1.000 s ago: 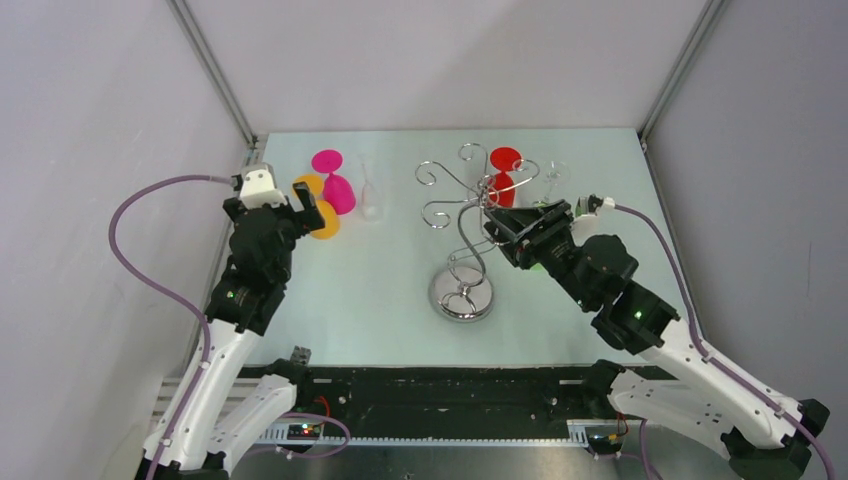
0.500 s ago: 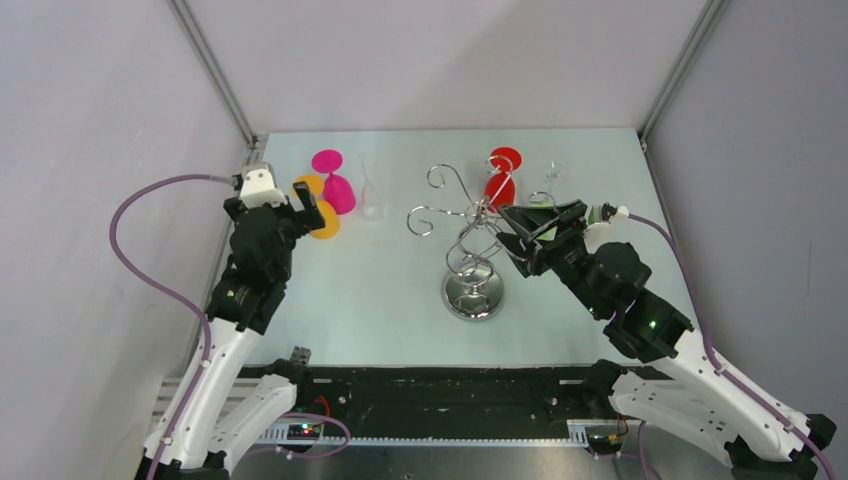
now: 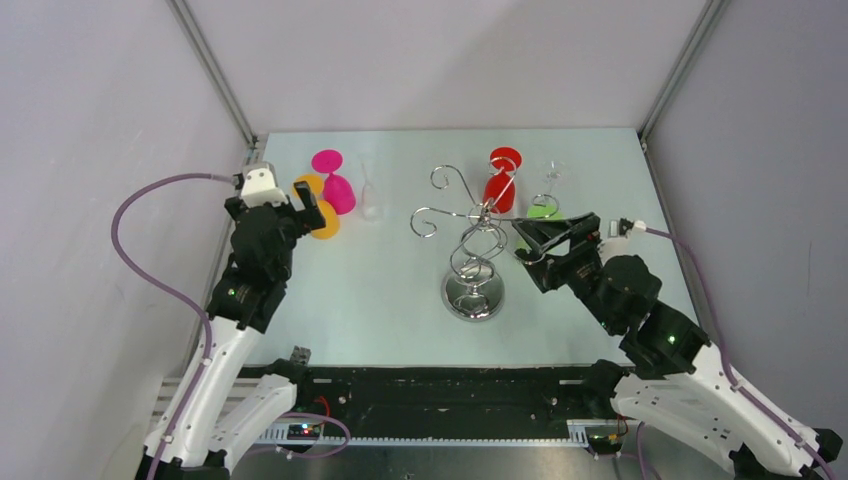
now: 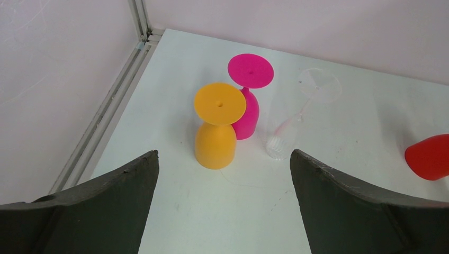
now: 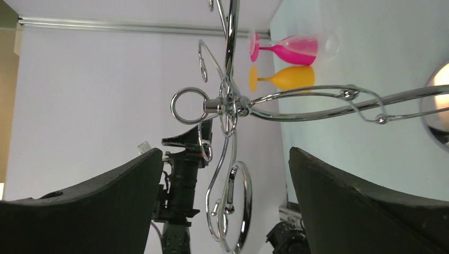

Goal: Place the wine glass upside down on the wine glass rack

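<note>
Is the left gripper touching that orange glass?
Apart. In the left wrist view, white table shows between the orange glass and each finger of the open left gripper.

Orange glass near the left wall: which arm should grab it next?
Left. The open left gripper hangs at the orange glass, which is framed between its fingers in its wrist view. The right gripper is far off at the wine glass rack.

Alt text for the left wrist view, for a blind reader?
An orange wine glass stands upside down on a white table, a pink glass upside down just behind it and a clear glass to their right. The left gripper hangs open in front; a red glass shows at right.
</note>
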`<state>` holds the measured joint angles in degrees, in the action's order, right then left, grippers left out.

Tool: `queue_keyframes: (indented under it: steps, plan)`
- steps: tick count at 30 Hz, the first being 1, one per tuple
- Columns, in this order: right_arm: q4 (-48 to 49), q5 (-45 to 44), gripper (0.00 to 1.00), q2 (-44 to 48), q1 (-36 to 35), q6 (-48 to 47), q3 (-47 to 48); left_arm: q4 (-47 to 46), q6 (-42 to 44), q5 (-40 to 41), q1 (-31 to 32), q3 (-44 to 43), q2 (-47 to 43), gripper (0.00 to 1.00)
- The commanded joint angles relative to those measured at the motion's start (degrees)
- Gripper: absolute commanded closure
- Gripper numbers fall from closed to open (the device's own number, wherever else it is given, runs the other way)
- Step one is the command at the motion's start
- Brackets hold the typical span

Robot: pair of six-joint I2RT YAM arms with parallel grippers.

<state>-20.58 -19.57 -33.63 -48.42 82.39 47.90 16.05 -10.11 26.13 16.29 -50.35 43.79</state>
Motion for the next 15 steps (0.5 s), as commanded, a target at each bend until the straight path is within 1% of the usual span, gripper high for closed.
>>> queue_keyframes:
  steps: [1,4,7,10,13,15]
  plan:
    - [-5.3,-7.1,0.06,3.1,-0.1,-3.0,0.2,-0.4,-0.9,-1.0,-0.5,0.3,0.4,0.02]
    - [-7.2,-9.6,0.04,5.2,0.1,-6.5,0.3,-0.4,-1.1,-1.3,-0.6,0.1,0.8,0.02]
    - [-13.6,-14.9,0.04,7.4,0.4,-8.0,1.6,-0.2,-1.2,-1.7,-0.6,-0.1,1.5,0.0]
    - [-17.7,-18.8,0.06,8.9,1.4,-10.4,2.5,0.2,-1.4,-2.9,-0.6,-0.7,2.4,0.03]
    - [-21.5,-22.6,0.07,10.1,3.7,-14.3,3.1,0.5,-2.3,-6.0,-0.6,-1.3,4.2,0.05]
    - [-22.6,-23.3,0.09,10.2,6.2,-17.6,3.2,0.9,-2.7,-7.8,-0.6,-1.9,5.5,0.06]
